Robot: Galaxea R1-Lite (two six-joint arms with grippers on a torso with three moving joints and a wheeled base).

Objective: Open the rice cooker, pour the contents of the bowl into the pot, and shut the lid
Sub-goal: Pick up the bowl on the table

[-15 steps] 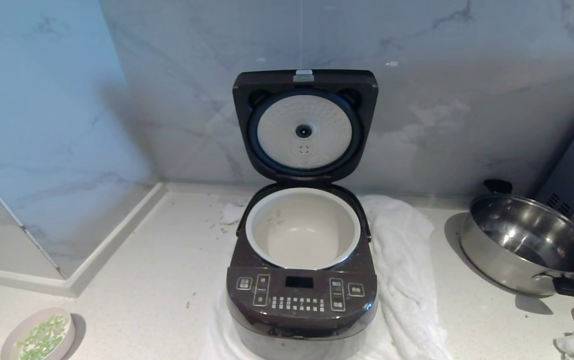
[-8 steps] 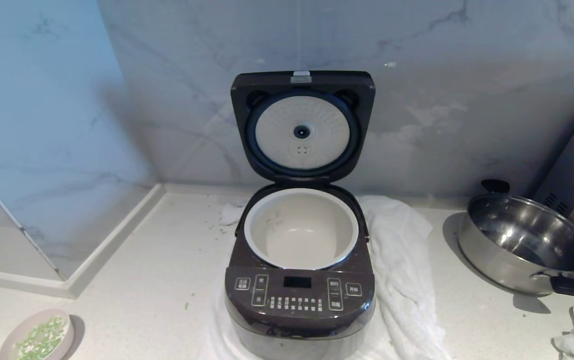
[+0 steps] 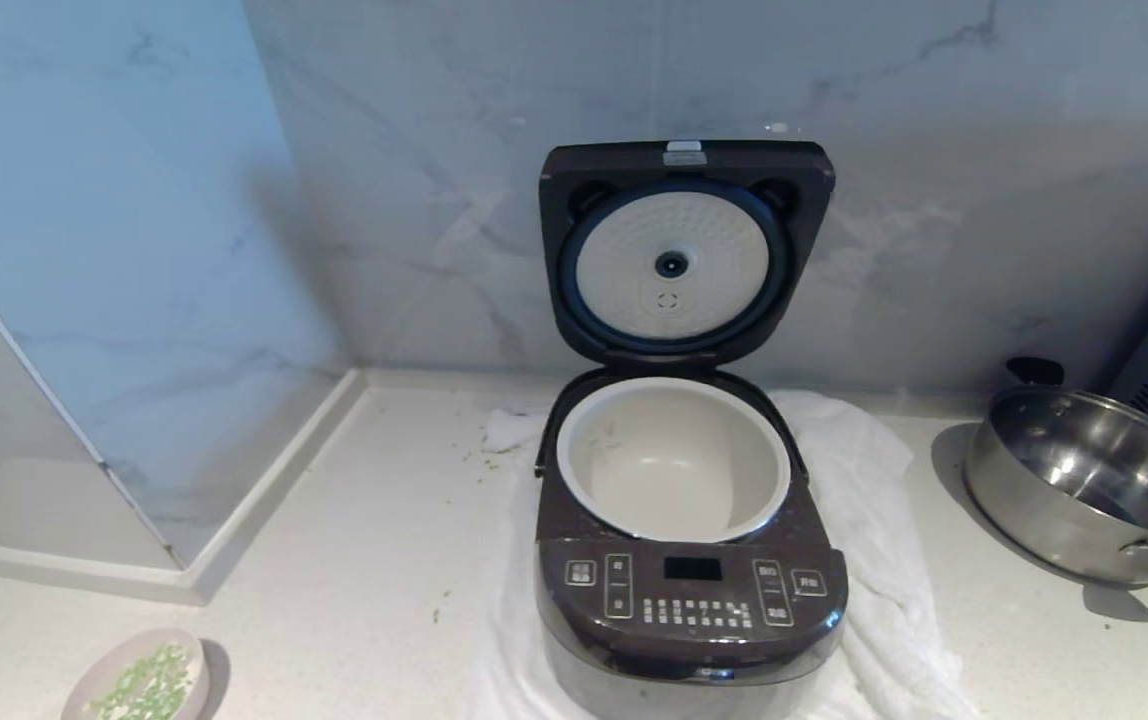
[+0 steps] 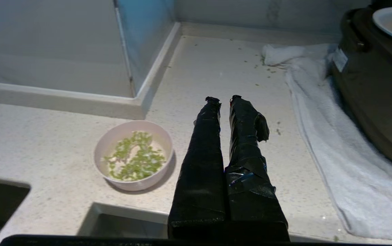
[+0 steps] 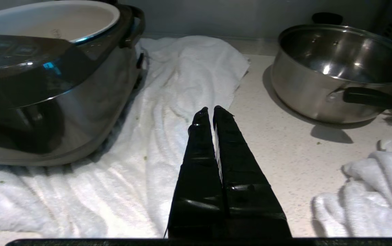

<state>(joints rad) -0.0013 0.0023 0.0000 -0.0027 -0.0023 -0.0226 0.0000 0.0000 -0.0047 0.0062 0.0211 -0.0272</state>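
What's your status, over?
Both grippers shut, empty: left gripper near bowl, right gripper over towel. Lid open, pot empty. Bowl still full. Nothing blocking.

Head view: no part of robot visible. Body shows only in the 2 wrist views.

Left gripper (image 4: pixel 225 99): 2 long fingers (image 4: pixel 203 160), fully wrapped in glossy black tape, wide at base & narrowing toward tips. Wrap is wrinkled w/ visible overlaps; one loose flap of tape sticks out partway along one finger; tips ragged. A thin black edge of the wrist housing runs across nearest the camera.

Right gripper (image 5: pixel 212 111): same build, 2 black taped fingers (image 5: pixel 240 177), smoother wrap, shiny highlights near base, tapering to rounded points. A pale strip shows along the seam btwn them. Same black housing edge nearest the camera.
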